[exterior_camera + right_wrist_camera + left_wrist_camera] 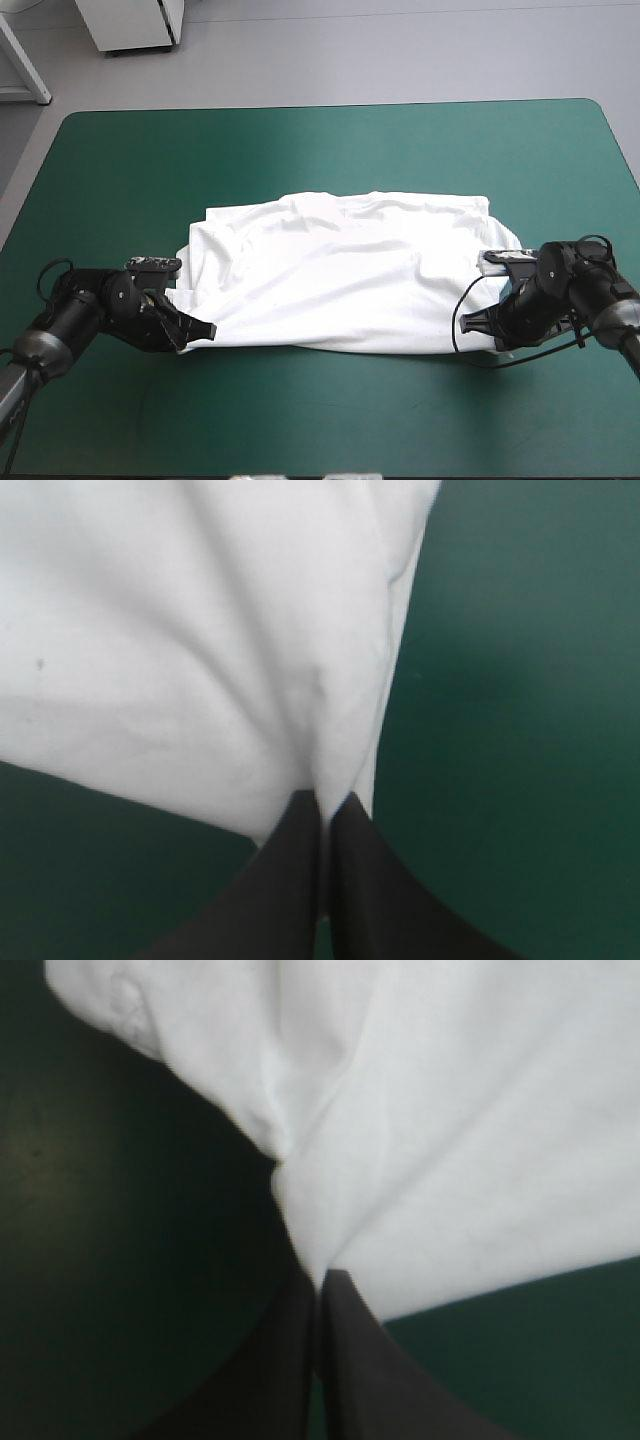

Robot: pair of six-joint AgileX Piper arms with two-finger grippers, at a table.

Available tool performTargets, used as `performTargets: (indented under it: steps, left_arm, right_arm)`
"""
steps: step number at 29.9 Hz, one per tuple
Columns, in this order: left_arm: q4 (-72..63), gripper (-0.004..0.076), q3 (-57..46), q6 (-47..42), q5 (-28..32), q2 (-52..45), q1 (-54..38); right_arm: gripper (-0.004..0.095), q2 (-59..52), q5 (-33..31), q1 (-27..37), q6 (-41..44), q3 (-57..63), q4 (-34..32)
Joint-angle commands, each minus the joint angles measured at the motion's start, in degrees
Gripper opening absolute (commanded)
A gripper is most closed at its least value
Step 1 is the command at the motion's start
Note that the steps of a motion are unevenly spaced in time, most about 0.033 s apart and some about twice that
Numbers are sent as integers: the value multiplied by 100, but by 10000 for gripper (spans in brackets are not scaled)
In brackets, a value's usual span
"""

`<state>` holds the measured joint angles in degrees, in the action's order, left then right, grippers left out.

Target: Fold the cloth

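The T-shirt (pixel 345 270) lies across the middle of the teal-green surface (pixel 320 420) as a broad white band running toward the left and right edges. It seems to be doubled over once, though the layers are hard to separate from above. The left tool (pixel 321 1280) sits low at the shirt's near-left corner. Its black fingers are all but closed, with a pinch of fabric drawn to a point between them and creases fanning out from the grip. The right tool (pixel 324 802) mirrors it at the near-right corner, likewise nearly closed on a fold of cloth. Gripping both near corners at once probably lets the near edge be laid down evenly on the near side, without skewing.
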<state>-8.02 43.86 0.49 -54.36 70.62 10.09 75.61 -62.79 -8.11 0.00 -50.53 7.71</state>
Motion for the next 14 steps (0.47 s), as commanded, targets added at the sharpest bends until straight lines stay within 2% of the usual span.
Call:
performTargets:
  steps: [1,4,7,10,12,14]
  left_arm:
    - [-108,-9,12,9,-49,-289,30]
    - [-108,-4,12,9,-114,-289,30]
    - [-177,70,12,22,-242,-289,30]
    - [-291,227,12,22,-529,-289,30]
    - [-291,337,12,22,-699,-293,30]
    - [-291,412,12,22,-850,-304,30]
  right_arm:
    - [-17,-255,-78,39,-71,-61,156]
    - [-16,-255,-55,39,-71,-61,337]
    - [60,-255,-70,39,-138,-61,476]
    - [254,-255,-225,39,-386,-61,606]
    - [420,-255,-375,39,-580,-61,732]
    - [544,-255,-513,39,-552,-87,745]
